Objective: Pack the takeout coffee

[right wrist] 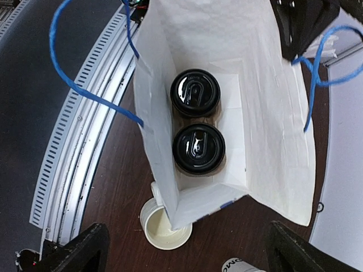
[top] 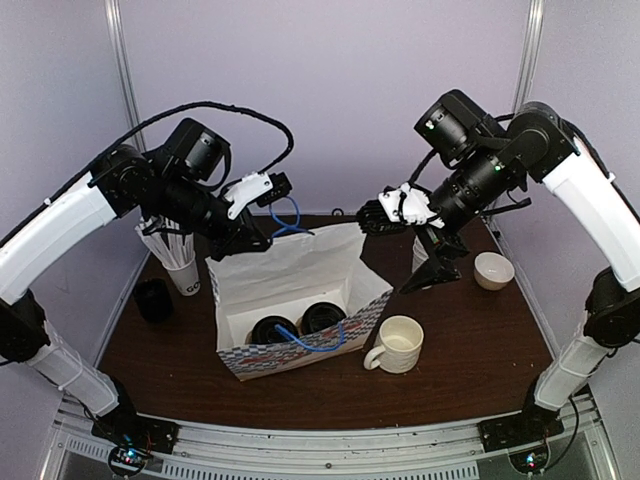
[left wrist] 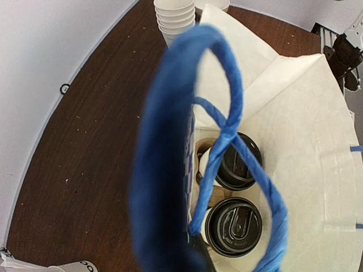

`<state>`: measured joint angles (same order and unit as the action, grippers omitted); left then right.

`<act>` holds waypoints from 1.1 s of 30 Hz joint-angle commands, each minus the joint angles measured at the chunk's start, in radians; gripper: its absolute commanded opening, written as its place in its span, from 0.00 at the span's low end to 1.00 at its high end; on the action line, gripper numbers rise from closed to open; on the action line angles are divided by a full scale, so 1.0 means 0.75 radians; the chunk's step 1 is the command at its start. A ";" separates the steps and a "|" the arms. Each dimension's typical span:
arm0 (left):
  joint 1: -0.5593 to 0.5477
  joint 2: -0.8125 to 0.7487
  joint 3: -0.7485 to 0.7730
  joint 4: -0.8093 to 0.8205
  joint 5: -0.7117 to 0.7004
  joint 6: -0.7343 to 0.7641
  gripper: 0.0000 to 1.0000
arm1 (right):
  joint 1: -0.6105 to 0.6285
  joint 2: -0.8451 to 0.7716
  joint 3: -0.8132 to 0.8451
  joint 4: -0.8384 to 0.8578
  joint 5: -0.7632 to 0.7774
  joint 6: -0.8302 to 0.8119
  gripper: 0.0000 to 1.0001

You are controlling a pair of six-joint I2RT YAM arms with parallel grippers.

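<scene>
Two takeout coffee cups with black lids [top: 272,328] [top: 322,316] stand side by side inside a white paper bag [top: 290,270] at the table's middle. They also show in the left wrist view [left wrist: 233,226] [left wrist: 238,161] and the right wrist view [right wrist: 195,93] [right wrist: 198,148]. My left gripper [top: 258,238] is shut on the bag's far blue handle [left wrist: 170,141] and holds it up at the bag's back left rim. My right gripper [right wrist: 187,255] is open wide and empty, above the bag's right end.
A white ceramic mug [top: 398,345] stands against the bag's right end. A small white bowl [top: 493,270] is at the right. A cup of stirrers [top: 182,272] and a black cup [top: 153,300] are at the left. Stacked lidless cups [left wrist: 176,17] stand behind the bag.
</scene>
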<state>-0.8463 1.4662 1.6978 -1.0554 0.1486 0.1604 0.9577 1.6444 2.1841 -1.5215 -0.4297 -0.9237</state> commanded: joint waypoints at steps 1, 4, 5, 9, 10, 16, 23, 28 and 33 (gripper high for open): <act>-0.001 -0.071 -0.018 0.116 0.087 0.025 0.00 | -0.089 -0.104 -0.179 0.087 -0.001 0.067 1.00; -0.009 -0.110 -0.038 0.132 0.112 -0.038 0.00 | -0.145 -0.154 -0.285 0.107 -0.008 0.087 0.99; -0.018 -0.126 -0.038 0.135 0.115 -0.056 0.00 | -0.176 -0.166 -0.309 0.111 -0.021 0.091 1.00; -0.061 -0.153 -0.060 0.146 0.110 -0.104 0.21 | -0.235 -0.194 -0.371 0.127 -0.058 0.101 0.99; -0.072 -0.155 -0.071 0.145 0.091 -0.110 0.30 | -0.241 -0.193 -0.377 0.127 -0.060 0.103 0.99; -0.189 -0.142 -0.150 0.127 -0.117 -0.080 0.47 | -0.266 -0.180 -0.368 0.120 -0.087 0.111 0.99; -0.242 -0.155 -0.182 0.139 -0.267 -0.060 0.49 | -0.270 -0.157 -0.368 0.110 -0.111 0.114 0.99; -0.244 -0.178 -0.134 0.170 -0.350 -0.054 0.49 | -0.271 -0.149 -0.365 0.106 -0.120 0.115 0.99; -0.211 -0.216 -0.065 0.210 -0.418 -0.046 0.65 | -0.273 -0.154 -0.373 0.105 -0.127 0.117 0.99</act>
<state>-1.0260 1.3529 1.5822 -0.9810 -0.1043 0.1146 0.7612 1.5261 1.9064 -1.4425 -0.5003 -0.8459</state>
